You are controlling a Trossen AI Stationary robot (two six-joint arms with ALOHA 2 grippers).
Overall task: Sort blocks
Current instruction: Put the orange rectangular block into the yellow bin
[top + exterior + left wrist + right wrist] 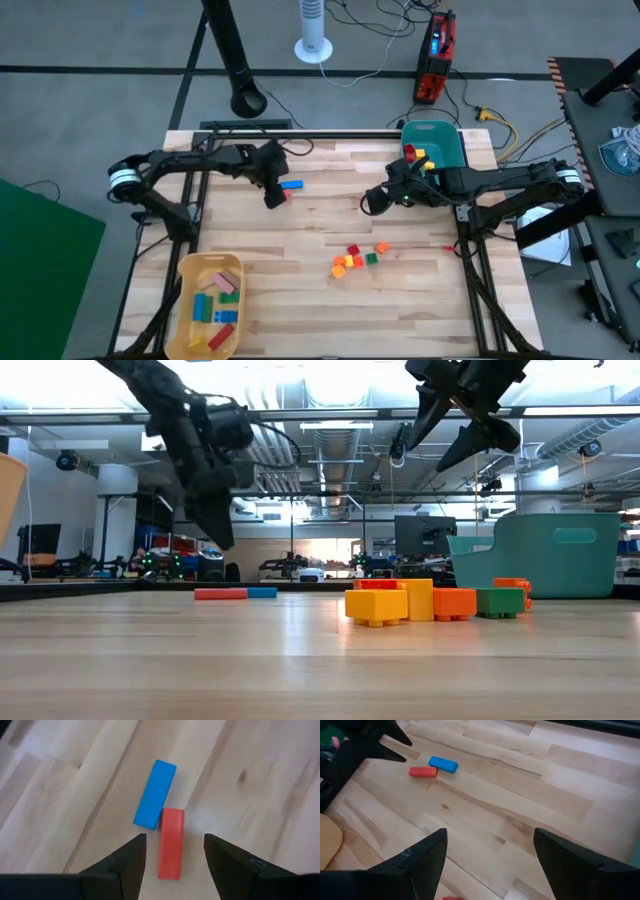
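Now left tool hangs open, empty, straddling red bar to grab it; right tool open, empty, mid-desk.

Wooden table bears red bar and blue bar under left gripper, yellow tray nearer its arm's side
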